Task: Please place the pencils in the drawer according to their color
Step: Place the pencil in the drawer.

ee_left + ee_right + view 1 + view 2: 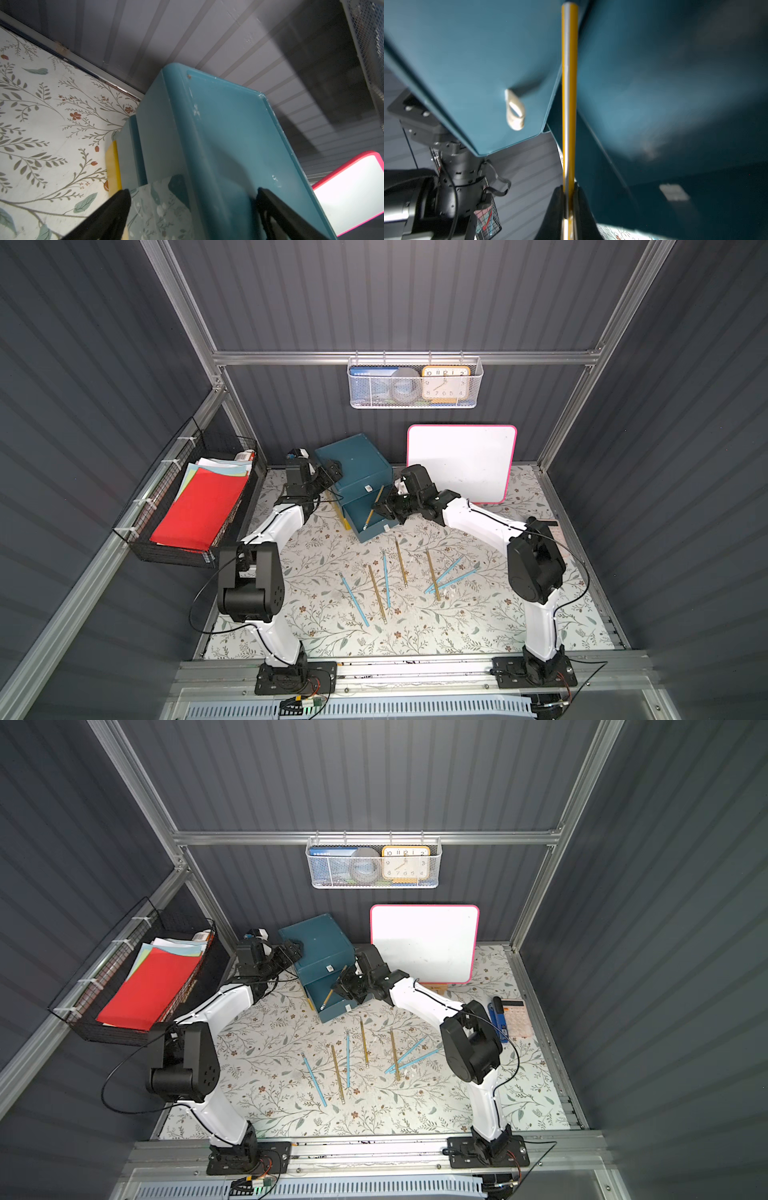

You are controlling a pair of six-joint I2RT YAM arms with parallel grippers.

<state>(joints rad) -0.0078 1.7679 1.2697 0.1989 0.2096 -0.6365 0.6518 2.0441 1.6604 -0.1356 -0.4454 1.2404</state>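
Dark grey ribbed walls close in a flower-patterned tabletop (316,626), with a pink-framed whiteboard (461,462) leaning at the far right. A teal cabinet (353,460) stands far and centre, and one drawer (374,531) is pulled out towards the near side.

The right fingers (555,209) are clenched on a golden-yellow pencil (373,508), gripping it partway along its length. It slants over the open drawer, with its lower end down by the drawer's front wall.

The left fingers (112,209) are spread wide at the cabinet's far-left top edge, and the cabinet's corner lies between them. I cannot tell whether they press on it.

The other pencils lie loose on the tabletop, near of the cabinet and between the two arms. There is a light blue one (354,600) at the left, then a golden pencil (377,594), a second blue (386,580) and a second golden (401,563). A third golden (432,574) is crossed by two blue pencils (446,572) at the right.
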